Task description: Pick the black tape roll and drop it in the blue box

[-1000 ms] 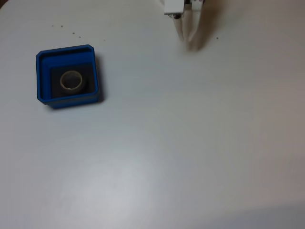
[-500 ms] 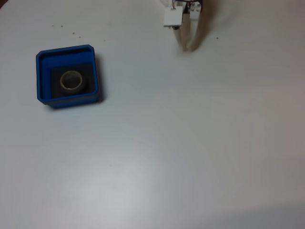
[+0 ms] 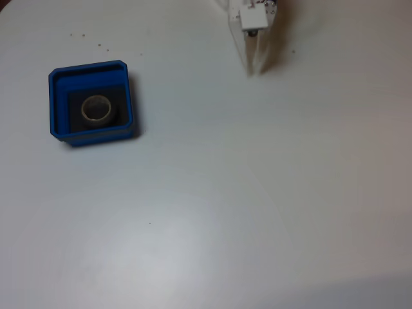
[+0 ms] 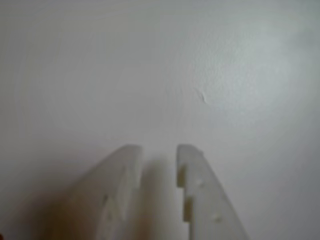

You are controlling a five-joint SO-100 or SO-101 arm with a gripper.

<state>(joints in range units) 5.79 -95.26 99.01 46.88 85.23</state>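
Note:
The black tape roll (image 3: 96,109) lies flat on the dark floor of the blue box (image 3: 89,66) at the left of the fixed view, its pale core facing up. My gripper (image 3: 255,67) hangs at the top edge of that view, far to the right of the box, over bare table. Its white fingers stand partly open with a clear gap between them and nothing held. In the wrist view the gripper (image 4: 159,149) enters from the bottom, its two pale fingertips over the white table.
The white table (image 3: 244,193) spreads wide around the box. A few small dark specks (image 3: 99,44) dot it above the box. A small nick (image 4: 202,95) marks the table surface ahead of the fingers in the wrist view.
The fingers are about as far apart as before. The gripper has shifted slightly to the right at the top of the fixed view. Box and tape roll have not moved.

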